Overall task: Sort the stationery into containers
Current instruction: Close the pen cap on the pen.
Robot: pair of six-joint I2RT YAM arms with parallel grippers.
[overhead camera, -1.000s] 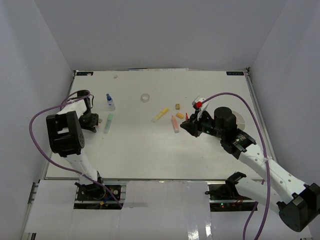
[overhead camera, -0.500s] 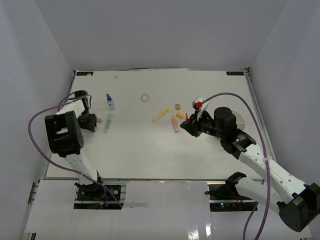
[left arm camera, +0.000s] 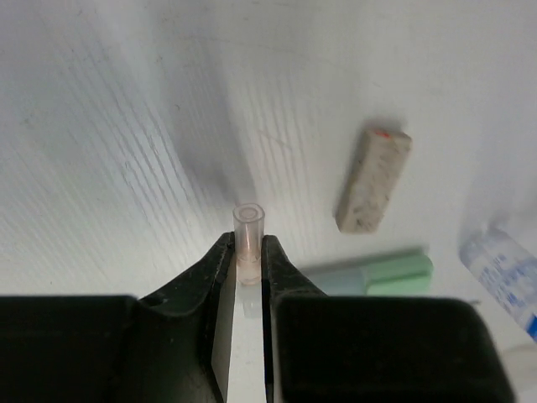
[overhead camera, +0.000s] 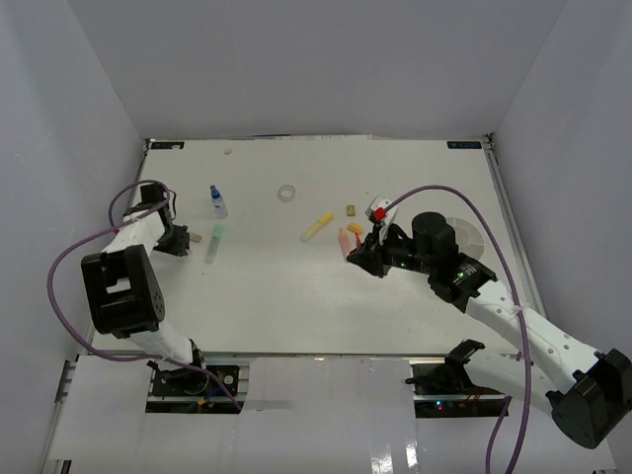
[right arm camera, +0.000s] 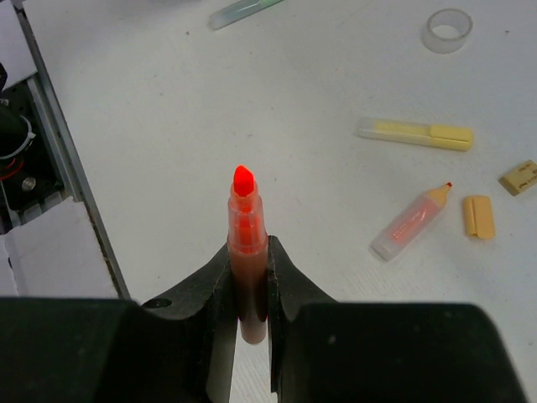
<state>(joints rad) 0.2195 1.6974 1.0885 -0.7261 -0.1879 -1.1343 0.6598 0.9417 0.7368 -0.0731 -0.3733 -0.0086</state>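
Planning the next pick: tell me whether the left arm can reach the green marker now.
Probably yes for reach: the green marker lies close by, nothing between. But the left gripper is shut on a small clear cap.

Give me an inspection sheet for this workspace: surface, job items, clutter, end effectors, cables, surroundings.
Surface: white table, flat.
Job's things: blue-capped bottle, tape ring, yellow highlighter, green marker, grey eraser and orange marker lie loose; white tub partly behind the right arm.
Clutter: nothing seen.
End effectors: left end effector shut on small clear tube; right end effector shut on uncapped red marker.
Cables: purple cables, one looping off each arm.
Surroundings: white walls on three sides.
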